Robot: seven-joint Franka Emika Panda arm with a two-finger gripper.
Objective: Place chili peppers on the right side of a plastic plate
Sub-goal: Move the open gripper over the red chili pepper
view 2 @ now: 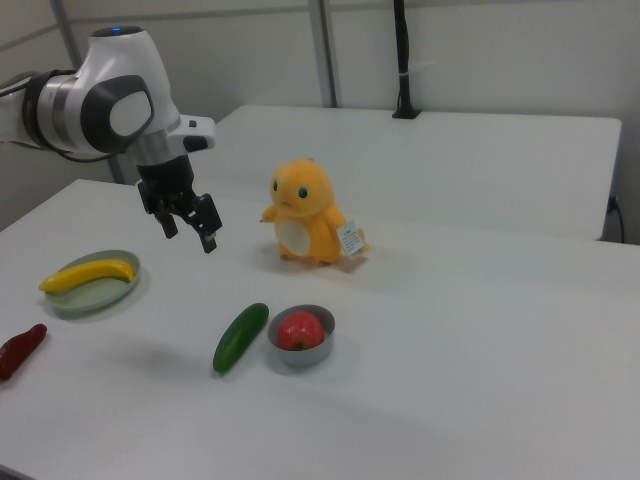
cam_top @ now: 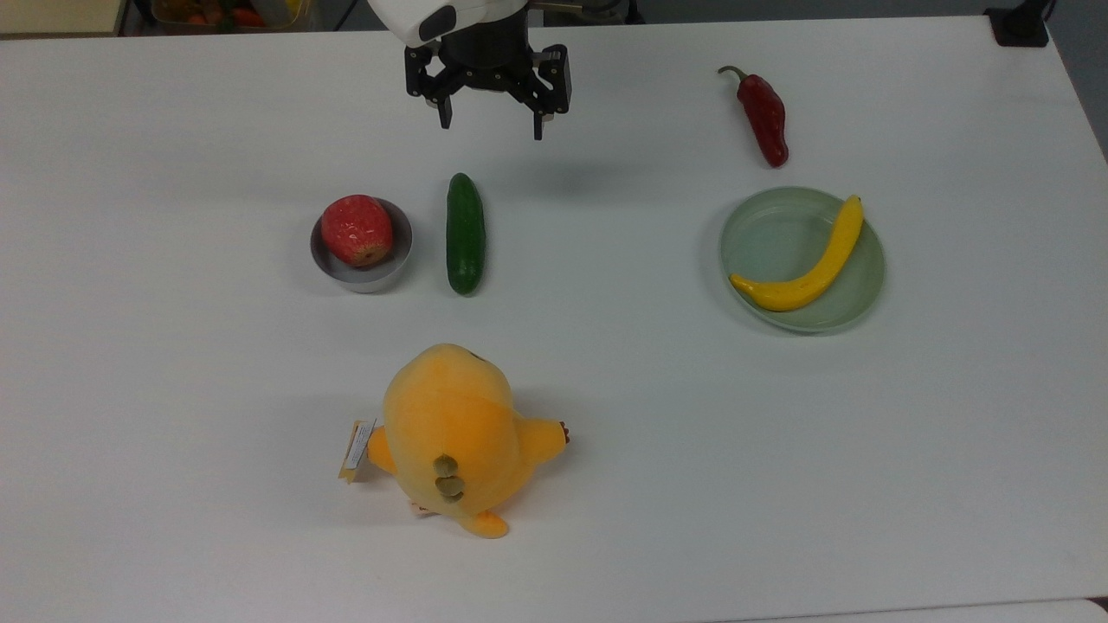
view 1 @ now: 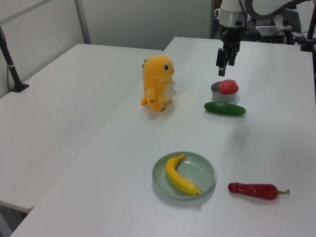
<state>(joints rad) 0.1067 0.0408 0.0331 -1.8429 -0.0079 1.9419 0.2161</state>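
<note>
The chili pepper [cam_top: 765, 117] lies on the white table [cam_top: 173, 433] just beyond the green plastic plate [cam_top: 779, 234], near the far edge in the top view, apart from the rim. Its long axis runs toward the plate, green stem pointing away. Bare tabletop surrounds it. A banana [cam_top: 809, 264] lies in the plate. The gripper [cam_top: 490, 121] hangs above the cucumber [cam_top: 465, 234], fingers spread, empty.

White rounded arm with grey joint bands (blue-lit cap) ending in a black two-finger gripper [view 2: 190, 228].
</note>
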